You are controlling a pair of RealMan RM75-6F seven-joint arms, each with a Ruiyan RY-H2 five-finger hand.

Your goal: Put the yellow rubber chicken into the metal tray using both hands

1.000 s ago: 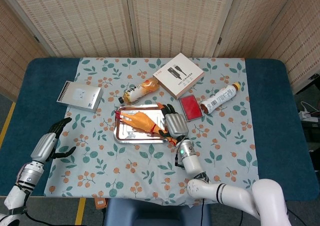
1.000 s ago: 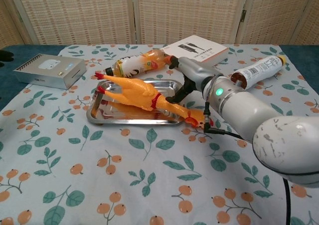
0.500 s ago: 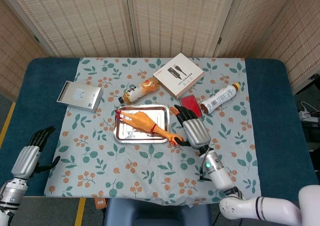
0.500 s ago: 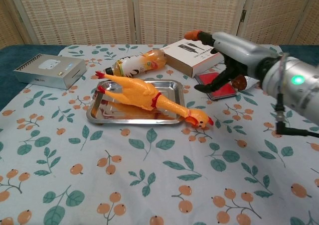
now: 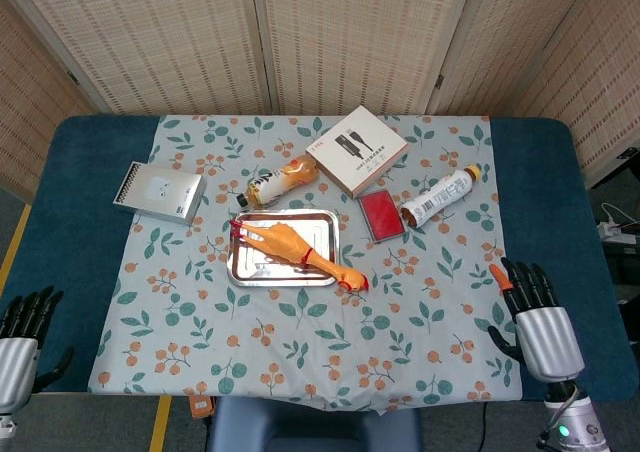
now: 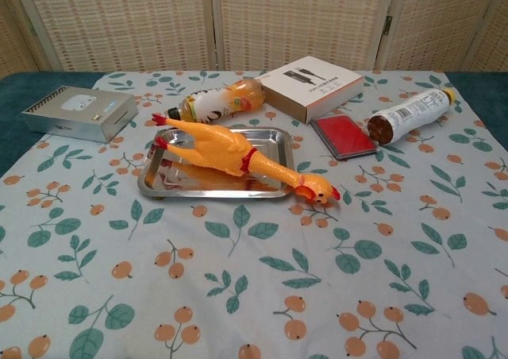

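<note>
Both hands withdrawn to table's near corners: right hand (image 5: pixel 535 320), left hand (image 5: pixel 20 342), fingers spread, well apart from chicken (image 5: pixel 297 247) across tray (image 5: pixel 250 272).

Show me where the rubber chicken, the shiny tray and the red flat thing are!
yellow rubber chicken (image 6: pixel 218 149), chest view, on its body.
metal tray (image 6: pixel 274 139), chest view, on the bare far right corner.
red flat case (image 6: pixel 343 133), chest view, on the middle of its top.
</note>
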